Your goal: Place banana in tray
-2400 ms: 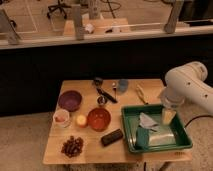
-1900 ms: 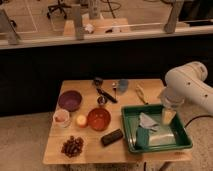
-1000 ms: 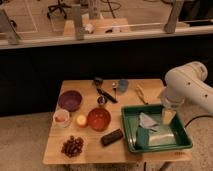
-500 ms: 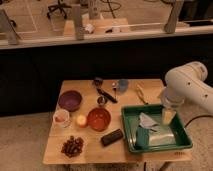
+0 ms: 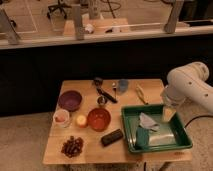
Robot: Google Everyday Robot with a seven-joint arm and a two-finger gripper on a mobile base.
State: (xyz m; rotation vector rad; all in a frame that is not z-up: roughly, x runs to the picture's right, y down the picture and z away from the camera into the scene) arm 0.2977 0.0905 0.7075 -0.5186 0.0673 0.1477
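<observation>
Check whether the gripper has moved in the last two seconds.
No. The gripper sits at the same spot over the far right part of the large dark green plastic tray; the slim pale yellow banana lies beyond its far rim.

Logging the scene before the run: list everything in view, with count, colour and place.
table: one, light wood, centre.
tray: one, dark green, table's front right.
banana: one, pale yellow, on the table behind the tray.
purple bowl: one, left rear.
orange bowl: one, middle.
black bar: one, left of the tray.
white cup: one, left side.
yellow round thing: one, between white cup and orange bowl.
dark red cluster: one, front left.
blue cup: one, rear.
pale and teal items: several, inside the tray.
arm: one, white, right.
tool: one, pale, over the tray's rear right.
</observation>
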